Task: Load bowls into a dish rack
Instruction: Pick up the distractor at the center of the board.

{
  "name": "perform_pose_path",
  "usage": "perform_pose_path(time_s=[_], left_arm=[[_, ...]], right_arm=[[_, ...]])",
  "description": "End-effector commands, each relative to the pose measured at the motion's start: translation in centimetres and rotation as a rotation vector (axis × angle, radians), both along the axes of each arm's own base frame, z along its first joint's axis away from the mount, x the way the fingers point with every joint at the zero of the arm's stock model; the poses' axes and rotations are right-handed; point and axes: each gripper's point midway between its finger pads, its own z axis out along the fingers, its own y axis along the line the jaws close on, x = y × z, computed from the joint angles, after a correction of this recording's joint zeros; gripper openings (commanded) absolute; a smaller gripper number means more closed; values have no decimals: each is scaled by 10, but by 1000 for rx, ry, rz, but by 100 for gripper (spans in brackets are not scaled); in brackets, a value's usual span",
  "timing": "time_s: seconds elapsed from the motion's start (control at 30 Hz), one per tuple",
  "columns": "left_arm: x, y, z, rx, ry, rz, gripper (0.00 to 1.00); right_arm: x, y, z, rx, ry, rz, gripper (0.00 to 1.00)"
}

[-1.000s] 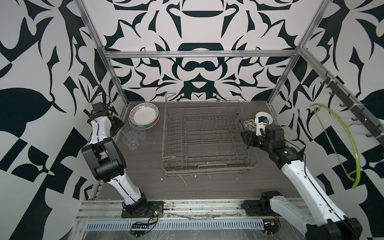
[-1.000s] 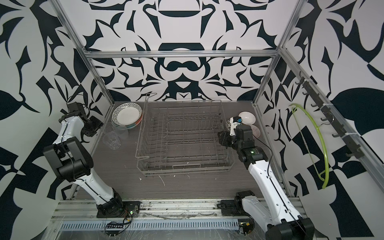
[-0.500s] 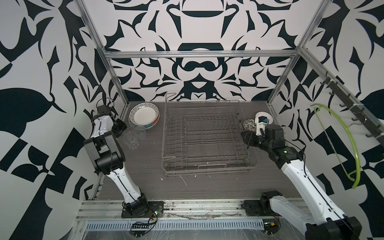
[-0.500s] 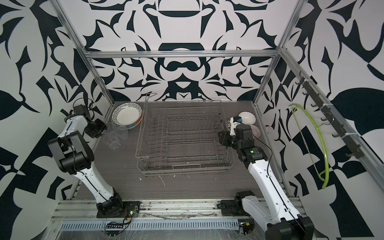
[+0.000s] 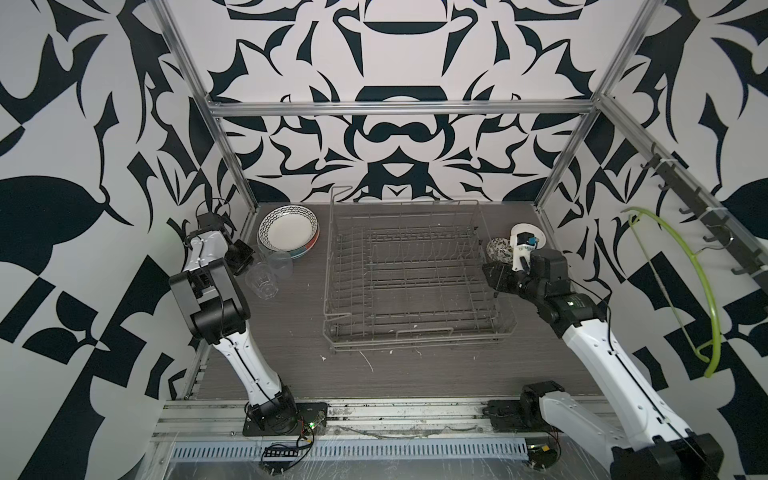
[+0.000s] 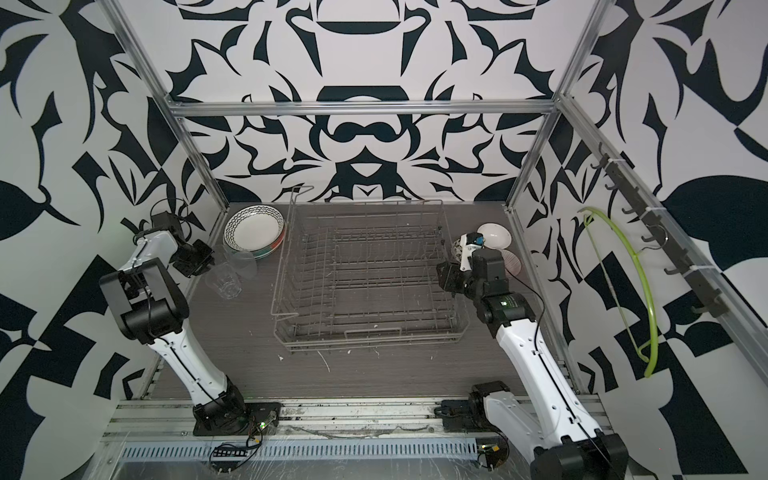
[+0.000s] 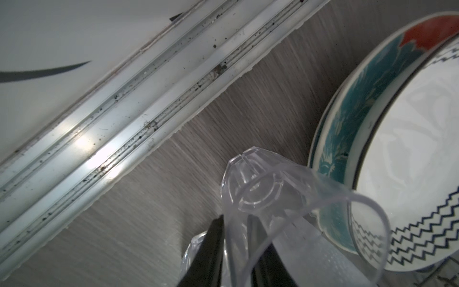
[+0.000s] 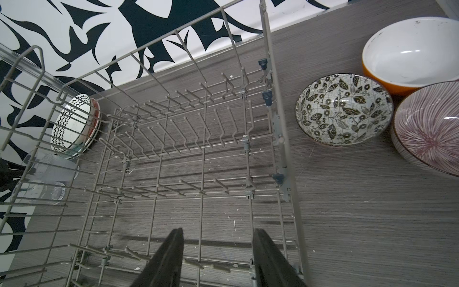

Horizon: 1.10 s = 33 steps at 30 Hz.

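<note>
Three bowls stand on the table right of the dish rack (image 5: 415, 338): an orange one with a white inside (image 8: 409, 54), a black-and-white floral one (image 8: 344, 109) and a pinkish striped one (image 8: 432, 131). In a top view the striped bowl (image 6: 511, 262) shows beside my right wrist. The right gripper (image 8: 218, 232) hangs open over the rack's right side (image 8: 273, 99), holding nothing. My left gripper (image 7: 236, 231) is closing on the wall of a clear glass (image 7: 273, 188), which is tilted at the table's far left.
A zigzag-rimmed plate (image 5: 288, 227) lies on a red-and-teal plate (image 7: 347, 119) at the back left. A second clear glass (image 5: 262, 278) stands beside them. An aluminium frame rail (image 7: 124, 111) runs close behind the left gripper. A green hanger (image 5: 706, 291) hangs on the right wall.
The left gripper has come down toward the glasses and is closing on one glass's wall. The right arm has hardly moved.
</note>
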Motion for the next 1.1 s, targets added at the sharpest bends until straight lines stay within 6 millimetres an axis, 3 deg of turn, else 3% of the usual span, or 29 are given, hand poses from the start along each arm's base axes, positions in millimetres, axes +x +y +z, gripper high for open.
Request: perform_pose_path(time_s=[0.0,0.17,0.57,0.83,1.07], left_arm=[[1,2,3,1,12,-10,13],[0,6,10,23,15,-5,3],[-6,14,40,86,8,11,0],[-8,21,82,151,-27,14,0],[-10,6,136,134,-165,10,0]], right_arm=[[2,-1,10,-16,-44,2,50],[2,-1,11,-15,-47,0,50],[1,0,12,-12,-52,6,51],[2,1,11,-9,-48,9,51],[2,2,13,-3,-52,11,52]])
